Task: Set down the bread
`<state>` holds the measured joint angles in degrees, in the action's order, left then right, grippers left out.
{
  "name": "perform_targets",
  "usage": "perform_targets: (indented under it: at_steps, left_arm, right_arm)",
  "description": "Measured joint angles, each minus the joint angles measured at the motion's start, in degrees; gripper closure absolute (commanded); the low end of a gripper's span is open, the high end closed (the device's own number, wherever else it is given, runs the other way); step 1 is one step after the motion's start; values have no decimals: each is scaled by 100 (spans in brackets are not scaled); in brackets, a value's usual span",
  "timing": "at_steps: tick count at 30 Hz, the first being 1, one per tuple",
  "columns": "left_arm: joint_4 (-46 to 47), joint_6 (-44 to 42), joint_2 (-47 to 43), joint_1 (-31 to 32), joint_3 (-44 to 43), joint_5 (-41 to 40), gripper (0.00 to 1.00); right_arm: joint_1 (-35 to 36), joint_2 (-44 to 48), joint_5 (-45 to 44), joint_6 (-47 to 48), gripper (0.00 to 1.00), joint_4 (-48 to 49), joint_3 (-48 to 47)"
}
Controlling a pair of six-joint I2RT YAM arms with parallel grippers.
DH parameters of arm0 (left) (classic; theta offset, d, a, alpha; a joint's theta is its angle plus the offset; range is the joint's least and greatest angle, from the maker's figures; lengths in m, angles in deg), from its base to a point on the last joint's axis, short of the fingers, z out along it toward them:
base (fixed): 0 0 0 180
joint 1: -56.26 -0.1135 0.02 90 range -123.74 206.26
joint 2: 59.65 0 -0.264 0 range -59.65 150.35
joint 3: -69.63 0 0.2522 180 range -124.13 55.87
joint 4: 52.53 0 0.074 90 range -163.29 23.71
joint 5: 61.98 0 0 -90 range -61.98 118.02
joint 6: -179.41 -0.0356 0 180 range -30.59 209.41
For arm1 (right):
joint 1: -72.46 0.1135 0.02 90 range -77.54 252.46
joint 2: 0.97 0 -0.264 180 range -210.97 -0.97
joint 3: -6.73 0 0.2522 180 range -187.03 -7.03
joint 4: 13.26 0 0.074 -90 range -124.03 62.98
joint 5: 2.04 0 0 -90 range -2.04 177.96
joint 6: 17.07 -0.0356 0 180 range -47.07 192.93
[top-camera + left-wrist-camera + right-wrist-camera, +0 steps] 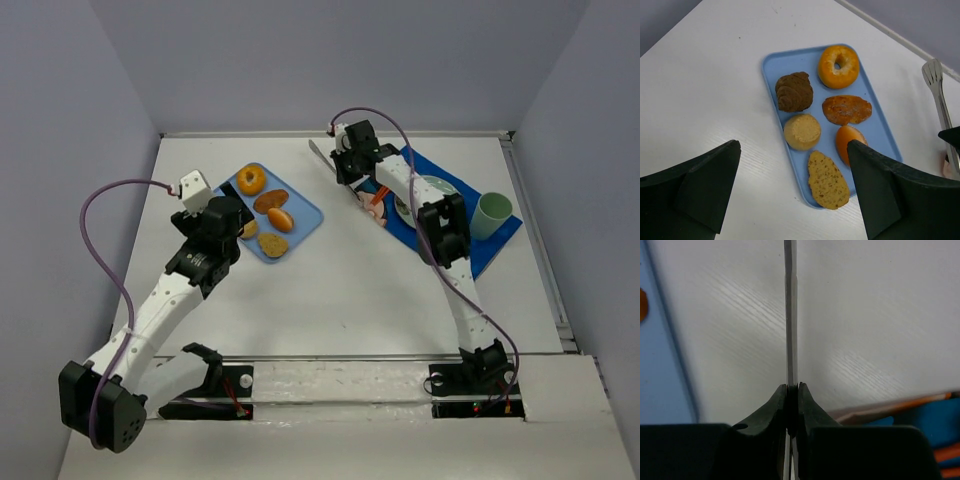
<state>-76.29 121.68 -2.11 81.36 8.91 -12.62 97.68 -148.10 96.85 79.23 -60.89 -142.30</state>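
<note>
Bread, six pieces on blue tray, left gripper over tray, jaws wide, right gripper beside tray clamped on metal tongs, green cup well right of tray

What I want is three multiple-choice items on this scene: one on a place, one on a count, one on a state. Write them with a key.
1. The ring-shaped bread lies:
A. at the far end of the tray
B. at its near end
C. off it

2. Breads on the tray:
A. four
B. six
C. eight

3. The right pincer is:
A. open and empty
B. shut on a bread
C. shut on the tongs

Key:
1 A, since the top view shows it at the end away from the robot.
2 B, since the left wrist view shows six pieces.
3 C, since the right wrist view shows it clamped on the metal strip.
</note>
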Motion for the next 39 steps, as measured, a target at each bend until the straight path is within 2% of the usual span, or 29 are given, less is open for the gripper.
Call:
perform_targets:
  at_steps: [4,11,13,16,20,23,31,39]
  left_arm:
    - [-7,66,-321,-7,11,42,1]
    - [4,144,-750,-7,269,225,1]
    - [17,153,-820,-7,374,280,1]
    - [39,151,-846,-9,452,334,1]
    - [76,151,-855,-9,463,380,1]
    - [116,153,-857,-9,490,420,1]
    - [122,162,-960,-9,560,516,1]
    - [122,168,-1169,-9,619,527,1]
  right_arm:
    - [0,1244,42,-153,93,389,1252]
    - [-2,4319,426,-581,93,1547,3921]
    - [-2,4990,605,-769,93,1805,4601]
    - [50,5525,951,-964,87,2033,5370]
    - [490,5556,1279,-1012,75,1952,5897]
    - [866,5469,1423,-1045,70,1792,6120]
    - [1047,5296,1513,-1178,52,1679,6089]
    - [1047,4481,1467,-1213,45,1626,5563]
